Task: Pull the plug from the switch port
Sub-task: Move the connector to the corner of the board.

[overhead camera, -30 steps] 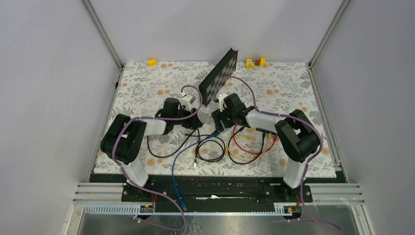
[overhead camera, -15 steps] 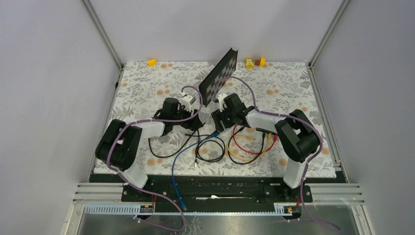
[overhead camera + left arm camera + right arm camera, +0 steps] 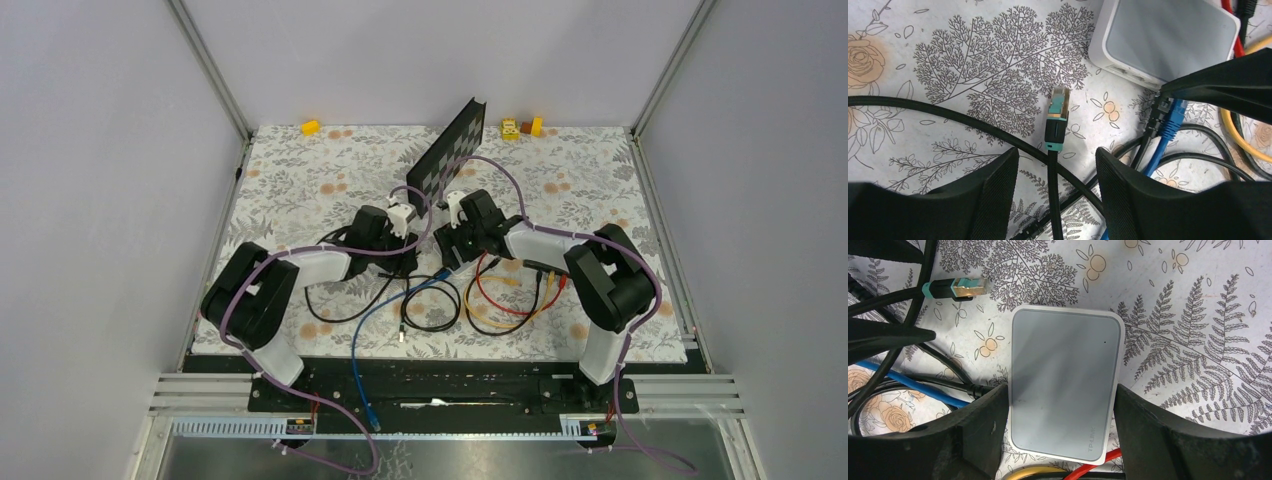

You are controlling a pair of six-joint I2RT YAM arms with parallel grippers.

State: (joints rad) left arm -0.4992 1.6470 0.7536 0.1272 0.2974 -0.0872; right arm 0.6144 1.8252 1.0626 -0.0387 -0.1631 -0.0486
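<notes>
I'm looking at the switch [image 3: 1065,380], a pale grey box with a white rim, flat on the floral cloth [image 3: 973,65] at mid-table. It lies just near of the black checkered board [image 3: 450,155], which stands tilted. In the top view the right wrist hides it. The right gripper [image 3: 1060,390] straddles it, 1 finger against each long side, so I read that as a grasp on the switch. The plug [image 3: 1057,117], gold tip and teal boot on a black lead, is out of the port. It lies on the cloth just left of the switch, near it but not touching. The left gripper [image 3: 1057,151] hangs over it with its fingers spread, released. The lead runs between them and touches neither. Near the switch's socket edge I see a blue cable [image 3: 1168,125] and another black 1, their ends slipping under a dark finger, so I cannot tell if they are seated. A yellow cable [image 3: 1243,140] and a red cable [image 3: 1093,467] loop to the right. At the far edge there's a yellow block [image 3: 311,127].
</notes>
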